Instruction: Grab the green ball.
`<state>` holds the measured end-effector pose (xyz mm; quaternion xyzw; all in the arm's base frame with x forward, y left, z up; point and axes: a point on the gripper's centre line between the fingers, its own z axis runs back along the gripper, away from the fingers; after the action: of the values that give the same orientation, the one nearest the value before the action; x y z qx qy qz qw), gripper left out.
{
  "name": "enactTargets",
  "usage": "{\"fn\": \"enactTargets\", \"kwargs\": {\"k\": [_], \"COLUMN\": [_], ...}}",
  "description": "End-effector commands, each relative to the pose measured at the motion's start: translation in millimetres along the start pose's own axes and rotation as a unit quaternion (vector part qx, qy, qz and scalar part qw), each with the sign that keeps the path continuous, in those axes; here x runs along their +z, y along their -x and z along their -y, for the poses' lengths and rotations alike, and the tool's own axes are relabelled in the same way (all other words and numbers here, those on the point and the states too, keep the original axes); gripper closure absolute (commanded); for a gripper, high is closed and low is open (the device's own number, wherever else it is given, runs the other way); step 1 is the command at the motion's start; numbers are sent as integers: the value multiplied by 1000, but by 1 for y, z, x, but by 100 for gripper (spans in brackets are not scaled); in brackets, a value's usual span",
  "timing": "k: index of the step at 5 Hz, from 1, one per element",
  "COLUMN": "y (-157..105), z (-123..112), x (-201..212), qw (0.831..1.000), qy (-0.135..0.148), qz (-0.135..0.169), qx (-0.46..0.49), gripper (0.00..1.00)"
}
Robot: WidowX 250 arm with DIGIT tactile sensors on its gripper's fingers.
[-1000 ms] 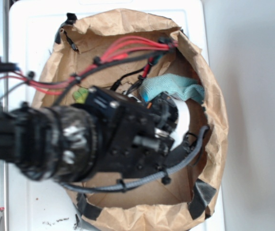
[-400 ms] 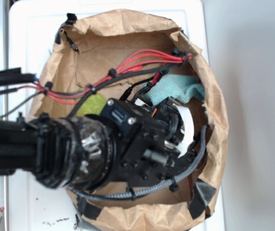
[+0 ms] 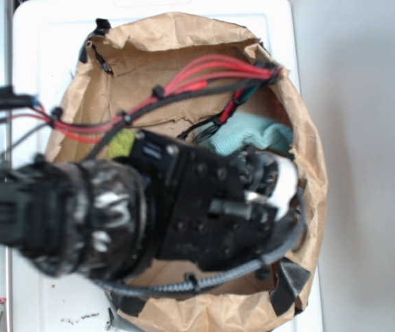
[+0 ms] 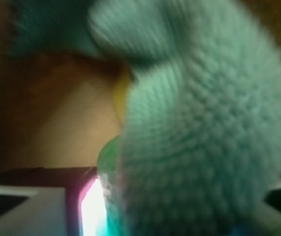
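In the wrist view the cloth [image 4: 194, 157], sea-green and knitted, fills the right and middle of the frame, very close and blurred. The green ball shows as a small curve at its left edge, between my gripper's [image 4: 174, 216] pale fingers [image 4: 22, 206] at the bottom corners. A bright gap shows between the left finger and the ball, so the jaws look open around it. In the exterior view my gripper [image 3: 280, 185] hangs low by the right wall of the paper-lined bin [image 3: 183, 41], and the arm hides the ball.
A teal cloth [image 3: 252, 131] lies behind the gripper and shows blurred in the wrist view [image 4: 145, 29]. A lime-yellow plush toy [image 3: 121, 144] peeks out left of the arm. A yellow sliver [image 4: 122, 96] shows behind the cloth. Red and black cables [image 3: 204, 72] cross the bin.
The arm has swung right and a little toward the front, bringing the gripper against the bin's right side. It now covers more of the lime plush and the cloth.
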<state>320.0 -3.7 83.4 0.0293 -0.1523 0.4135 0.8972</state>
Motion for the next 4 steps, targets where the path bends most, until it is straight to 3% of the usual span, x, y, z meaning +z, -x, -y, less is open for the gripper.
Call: {"fn": "enactTargets", "kwargs": {"k": [1,4], "y": [-24,-42], "z": [-3,-18], "x": [65,103], "qw": [999,997], "qy": [34,37], "qz": [-33,-64], "qx": [-6,-32], "gripper": [100,100]}}
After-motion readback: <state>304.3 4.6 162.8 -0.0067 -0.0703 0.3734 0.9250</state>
